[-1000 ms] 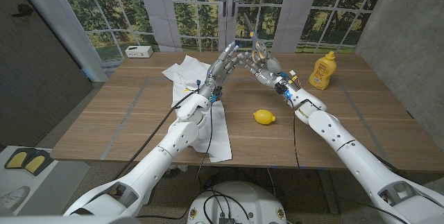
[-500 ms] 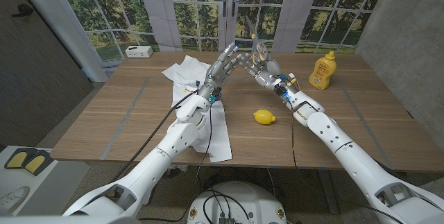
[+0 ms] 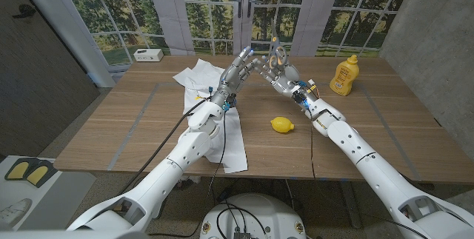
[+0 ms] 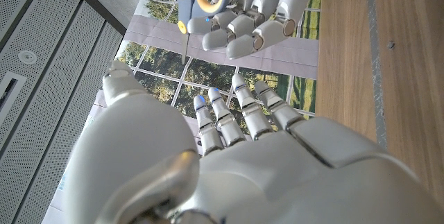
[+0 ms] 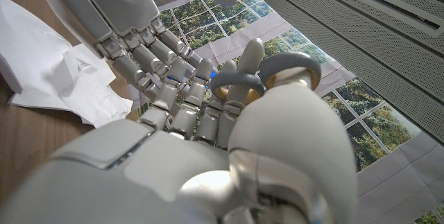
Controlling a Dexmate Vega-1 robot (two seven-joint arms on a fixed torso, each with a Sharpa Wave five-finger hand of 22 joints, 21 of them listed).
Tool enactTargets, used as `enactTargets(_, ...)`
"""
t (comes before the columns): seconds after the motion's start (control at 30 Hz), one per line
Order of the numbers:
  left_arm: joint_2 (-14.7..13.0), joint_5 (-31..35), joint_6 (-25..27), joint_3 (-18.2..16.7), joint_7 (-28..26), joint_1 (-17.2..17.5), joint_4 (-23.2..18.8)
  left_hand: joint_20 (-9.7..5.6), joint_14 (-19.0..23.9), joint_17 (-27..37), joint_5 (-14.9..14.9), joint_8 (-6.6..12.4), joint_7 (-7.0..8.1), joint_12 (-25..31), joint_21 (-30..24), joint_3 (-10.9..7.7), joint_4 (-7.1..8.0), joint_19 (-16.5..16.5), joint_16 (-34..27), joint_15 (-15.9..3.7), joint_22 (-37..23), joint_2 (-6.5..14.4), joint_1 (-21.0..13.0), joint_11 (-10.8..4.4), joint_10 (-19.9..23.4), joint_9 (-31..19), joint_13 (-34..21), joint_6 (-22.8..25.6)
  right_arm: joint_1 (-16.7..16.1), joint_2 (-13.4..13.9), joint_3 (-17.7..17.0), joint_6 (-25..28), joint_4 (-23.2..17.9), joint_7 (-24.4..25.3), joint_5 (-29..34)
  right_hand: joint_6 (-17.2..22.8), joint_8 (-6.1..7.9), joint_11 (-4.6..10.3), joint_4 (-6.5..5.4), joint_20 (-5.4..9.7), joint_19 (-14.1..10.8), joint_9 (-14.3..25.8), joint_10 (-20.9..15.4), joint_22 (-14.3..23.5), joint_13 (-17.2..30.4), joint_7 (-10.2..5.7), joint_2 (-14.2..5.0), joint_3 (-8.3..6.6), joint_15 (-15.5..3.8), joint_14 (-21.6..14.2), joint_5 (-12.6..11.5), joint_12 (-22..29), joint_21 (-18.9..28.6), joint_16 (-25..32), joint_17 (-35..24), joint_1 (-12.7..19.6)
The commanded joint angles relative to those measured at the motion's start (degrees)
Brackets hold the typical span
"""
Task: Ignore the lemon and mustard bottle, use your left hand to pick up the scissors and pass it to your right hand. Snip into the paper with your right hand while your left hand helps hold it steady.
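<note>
The worktop (image 3: pixel 133 132) is wooden, with both arms raised above its far middle. The paper (image 3: pixel 231 137) lies on it under the left arm, with a crumpled part toward the far edge. The left hand (image 3: pixel 238 71) is lifted off the worktop, its fingers (image 4: pixel 236 109) straight and spread, holding nothing; their tips are just beside the right hand. The right hand (image 3: pixel 280 71) is lifted too, and it holds the scissors with its fingers (image 5: pixel 182 96) mostly straight, a thumb through one grey handle loop. In the left wrist view the scissors' loops show orange inside, with the blades pointing down in the picture. The mustard bottle (image 3: pixel 342 75) stands upright near the worktop's right far corner, well apart from the hands. The lemon (image 3: pixel 281 125) lies on the worktop between the two arms.
</note>
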State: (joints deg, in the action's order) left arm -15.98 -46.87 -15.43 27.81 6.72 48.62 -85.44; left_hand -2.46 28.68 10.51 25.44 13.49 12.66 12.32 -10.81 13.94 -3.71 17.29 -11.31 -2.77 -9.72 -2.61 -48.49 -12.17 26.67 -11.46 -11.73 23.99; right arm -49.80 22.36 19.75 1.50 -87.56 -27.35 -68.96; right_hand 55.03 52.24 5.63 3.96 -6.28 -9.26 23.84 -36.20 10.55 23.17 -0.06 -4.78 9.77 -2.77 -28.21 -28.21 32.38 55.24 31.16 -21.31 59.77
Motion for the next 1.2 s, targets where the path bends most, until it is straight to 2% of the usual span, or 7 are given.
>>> enactTargets(0.03, -0.3, -0.1, -0.2, 0.0, 0.1, 0.3, -0.5, -3.98, 0.5, 0.1, 0.1, 0.34, -0.01, 0.5, -0.3, 0.70, 0.00, 0.5, -0.3, -9.69, -0.2, 0.6, -0.1, 0.08, 0.9, -0.1, -0.1, 1.1, 0.4, 0.8, 0.4, -1.6, -0.1, -1.8, 2.2, -2.5, -3.53, -0.38, 0.06, -1.45, 1.0, -3.3, 1.2, 0.1, 0.0, 0.61, 0.81, 0.93, -8.70, 0.7, -0.6, -0.5, -1.0, 0.0, 0.3, -1.3)
enactTargets(0.3, -0.6, -0.1, 0.0, 0.0, -0.2, 0.7, -1.1, -4.16, 1.2, 0.1, 0.0, 0.47, -0.01, 0.7, -0.3, 0.96, 0.06, 0.7, -0.4, -9.69, -0.2, 0.8, -0.3, 0.09, 1.6, 0.0, -0.1, 2.3, 0.7, 1.3, 0.8, -2.5, 0.2, -3.3, 3.3, -5.4, -8.20, -1.94, 0.31, -2.74, 2.4, -7.1, 5.4, 0.0, -1.2, 0.89, 1.41, 1.87, -6.50, 2.5, -0.7, -2.2, -2.4, -0.7, 1.6, -1.5)
enactTargets(0.37, -0.6, -0.1, 0.0, 0.0, -0.1, 0.7, -1.2, -4.23, 1.3, 0.1, 0.0, 0.48, 0.00, 0.7, -0.3, 0.99, 0.06, 0.7, -0.4, -9.70, -0.2, 0.9, -0.3, 0.10, 1.7, 0.0, -0.1, 2.4, 0.8, 1.7, 1.0, -2.5, 0.1, -3.7, 3.7, -7.3, -11.48, -2.52, 0.34, -3.76, 3.4, -9.6, 10.6, -0.1, -3.2, 0.85, 1.63, 2.51, -4.12, 4.8, -1.0, -4.9, -3.6, -2.2, 3.2, -1.7)
enactTargets(0.43, -0.7, -0.1, 0.1, 0.0, -0.2, 0.8, -1.3, -4.26, 1.4, 0.1, -0.1, 0.49, 0.00, 0.7, -0.3, 1.03, 0.07, 0.7, -0.4, -9.70, -0.2, 0.9, -0.3, 0.10, 1.8, 0.0, -0.1, 2.6, 1.2, 1.9, 1.2, -2.6, 0.5, -4.9, 3.8, -8.3, -13.32, -5.74, 0.53, -4.80, 3.3, -10.9, 13.4, -0.2, -4.7, 0.56, 1.82, 2.80, -1.44, 7.0, -1.3, -6.5, -4.3, -3.8, 4.6, -1.5)
enactTargets(0.57, -0.7, -0.1, 0.0, 0.1, -0.2, 0.8, -1.4, -4.24, 1.6, 0.1, -0.1, 0.53, -0.01, 0.7, -0.3, 1.09, 0.08, 0.7, -0.4, -9.71, -0.2, 1.0, -0.4, 0.10, 2.0, 0.0, -0.1, 3.0, 1.5, 2.5, 1.5, -2.9, 0.5, -5.9, 4.6, -8.9, -15.79, -6.15, 0.48, -5.70, 3.8, -12.3, 15.1, -0.4, -7.3, 0.45, 1.48, 3.13, 2.36, 11.0, -1.8, -8.1, -6.0, -7.0, 7.2, -1.5)
enactTargets(0.93, -0.6, -0.2, 0.0, 0.2, -0.3, 1.1, -1.5, -4.31, 2.1, 0.1, -0.2, 0.62, -0.01, 0.9, -0.3, 1.32, 0.11, 0.8, -0.4, -9.71, -0.2, 1.1, -0.5, 0.11, 2.7, 0.0, -0.1, 4.0, 2.1, 3.5, 2.2, -4.2, 0.9, -8.3, 6.3, -17.2, -23.97, -8.52, -0.27, -6.08, 6.3, -13.3, 18.5, -0.4, -11.3, 5.38, 1.18, 4.33, 6.91, 15.1, -2.8, -10.7, -10.9, -12.3, 10.4, -3.1)
enactTargets(1.2, -0.8, -0.1, -0.1, 0.1, -0.3, 1.1, -1.5, -4.21, 2.6, 0.1, -0.2, 0.73, -0.01, 0.9, -0.3, 1.49, 0.15, 0.8, -0.4, -9.74, -0.2, 1.3, -0.7, 0.12, 3.2, 0.0, -0.1, 5.0, 2.2, 3.2, 2.1, -4.7, 1.6, -8.9, 6.1, -18.3, -25.48, -8.79, -0.01, -5.95, 5.6, -13.2, 18.1, -0.4, -11.7, 6.60, 0.76, 4.10, 7.63, 14.9, -3.3, -10.9, -11.6, -13.1, 10.7, -2.5)
